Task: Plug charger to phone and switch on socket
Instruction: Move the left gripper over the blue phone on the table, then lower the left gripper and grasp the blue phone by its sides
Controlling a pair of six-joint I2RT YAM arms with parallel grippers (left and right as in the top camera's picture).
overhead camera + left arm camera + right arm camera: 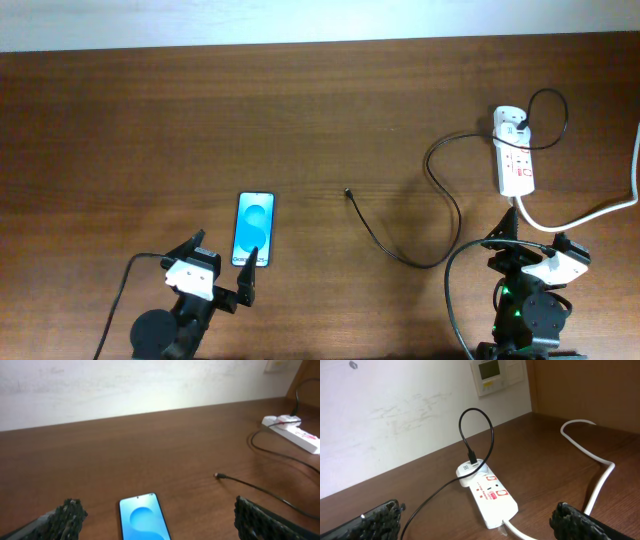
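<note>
The phone [253, 229] lies flat on the table, blue screen up; it also shows in the left wrist view [144, 522] between my fingers. My left gripper [222, 262] is open just in front of the phone's near end, not touching it. The charger cable [400, 250] runs from the white adapter [510, 121] on the socket [516, 162] to its loose plug tip [347, 192], lying right of the phone; the tip shows in the left wrist view [217, 476]. My right gripper [530, 245] is open and empty just in front of the socket [490, 500].
The socket's thick white cord [600, 213] curves off to the right table edge; it shows in the right wrist view [600, 475]. A wall panel [497, 375] is on the white wall behind the table.
</note>
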